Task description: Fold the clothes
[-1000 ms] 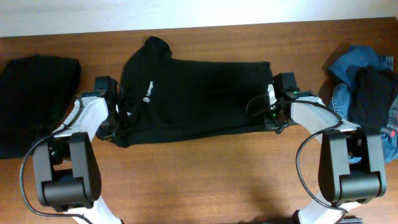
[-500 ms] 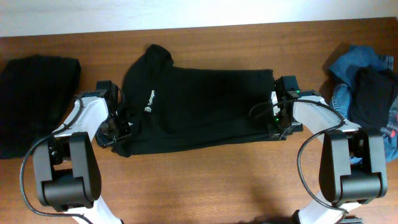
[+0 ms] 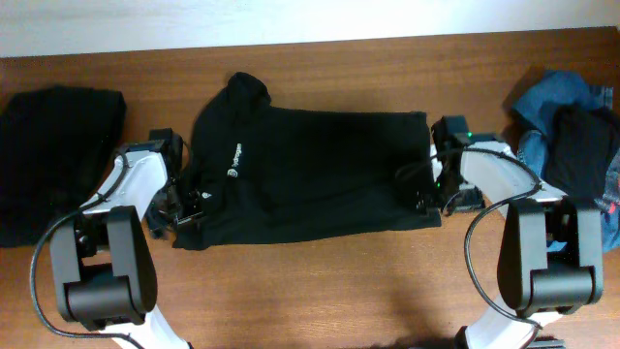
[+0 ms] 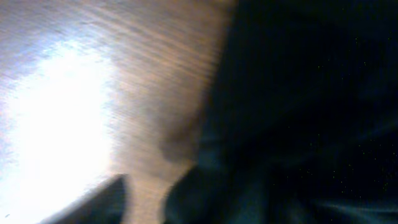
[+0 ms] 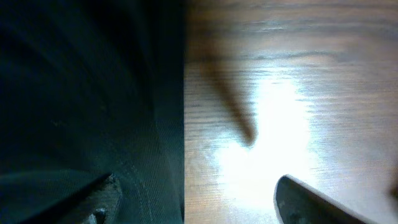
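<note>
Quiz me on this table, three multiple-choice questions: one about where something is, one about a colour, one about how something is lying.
1. What colour is the logo on the black T-shirt? A red; B white; C yellow.
2. Where is the blue denim piece? A at the right end of the table; B at its left end; C on top of the T-shirt.
3. How does the T-shirt lie? A bunched into a ball; B hanging off the table's edge; C spread out between the left hand and the right hand.

Answers: 1 B, the small chest mark shows white on black. 2 A, the denim is heaped by the right arm. 3 C, the overhead view shows it laid out with a hand at each end.
</note>
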